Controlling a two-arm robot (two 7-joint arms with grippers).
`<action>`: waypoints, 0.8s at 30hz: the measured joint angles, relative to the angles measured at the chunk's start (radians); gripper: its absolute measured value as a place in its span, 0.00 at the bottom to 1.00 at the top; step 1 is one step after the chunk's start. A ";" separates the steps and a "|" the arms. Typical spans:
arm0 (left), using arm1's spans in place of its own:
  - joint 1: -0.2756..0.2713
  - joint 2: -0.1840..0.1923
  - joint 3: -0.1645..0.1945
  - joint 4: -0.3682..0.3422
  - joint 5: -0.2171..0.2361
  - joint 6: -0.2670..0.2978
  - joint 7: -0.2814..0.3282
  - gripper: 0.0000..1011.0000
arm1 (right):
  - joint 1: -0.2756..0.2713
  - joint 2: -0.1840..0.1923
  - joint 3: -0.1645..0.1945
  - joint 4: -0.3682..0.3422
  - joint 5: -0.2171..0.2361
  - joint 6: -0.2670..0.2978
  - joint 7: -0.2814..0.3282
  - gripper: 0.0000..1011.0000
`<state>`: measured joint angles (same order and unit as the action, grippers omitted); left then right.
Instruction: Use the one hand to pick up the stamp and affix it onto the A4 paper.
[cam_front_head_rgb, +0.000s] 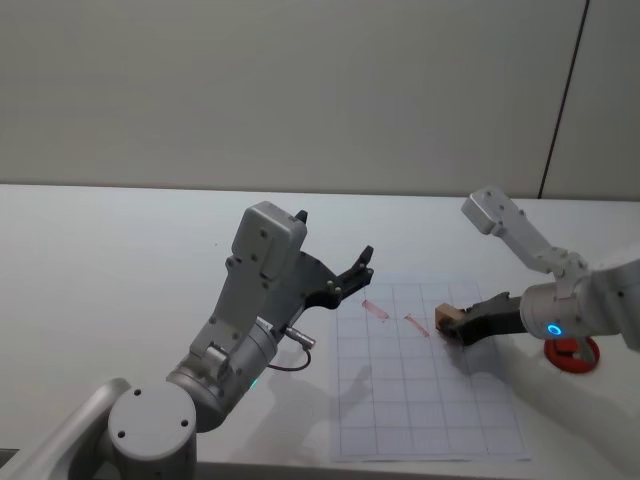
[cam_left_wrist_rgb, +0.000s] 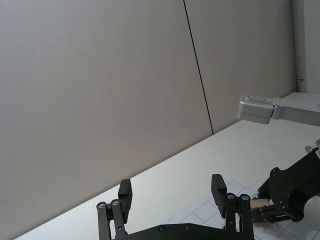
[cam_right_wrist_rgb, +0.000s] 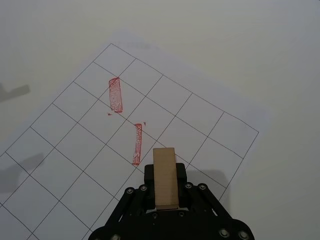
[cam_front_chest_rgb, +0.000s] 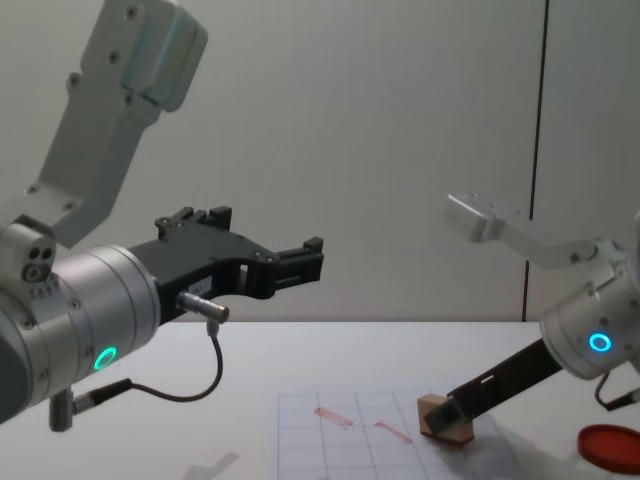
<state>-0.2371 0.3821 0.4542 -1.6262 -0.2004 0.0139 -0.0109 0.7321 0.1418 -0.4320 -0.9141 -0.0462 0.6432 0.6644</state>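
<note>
The stamp (cam_front_head_rgb: 447, 318), a light tan wooden block, sits between the fingers of my right gripper (cam_front_head_rgb: 456, 326), which is shut on it. It is at the right part of the A4 paper (cam_front_head_rgb: 430, 400), just right of two slanted red marks (cam_right_wrist_rgb: 115, 95). I cannot tell whether it touches the sheet. The right wrist view has the stamp (cam_right_wrist_rgb: 164, 177) over the grid paper (cam_right_wrist_rgb: 60, 150). From the chest view the stamp (cam_front_chest_rgb: 438, 416) is at the tip of the right gripper (cam_front_chest_rgb: 450, 412). My left gripper (cam_front_head_rgb: 355, 270) is open and raised, left of the paper.
A flat red round ink pad (cam_front_head_rgb: 572, 353) lies on the white table right of the paper, behind my right forearm. The left arm's big grey body (cam_front_head_rgb: 250, 300) stands over the table's near left. A grey wall backs the table.
</note>
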 joint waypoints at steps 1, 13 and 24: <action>0.000 0.000 0.000 0.000 0.000 0.000 0.000 0.99 | -0.001 0.000 0.000 -0.001 0.002 -0.001 -0.001 0.22; 0.000 0.000 0.000 0.000 0.000 0.000 0.000 0.99 | -0.039 0.014 -0.001 -0.036 0.042 -0.024 -0.032 0.22; 0.000 0.000 0.000 0.000 0.000 0.000 0.000 0.99 | -0.077 0.027 -0.001 -0.071 0.083 -0.054 -0.063 0.22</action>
<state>-0.2372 0.3821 0.4542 -1.6262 -0.2004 0.0139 -0.0110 0.6548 0.1690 -0.4334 -0.9853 0.0367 0.5894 0.6017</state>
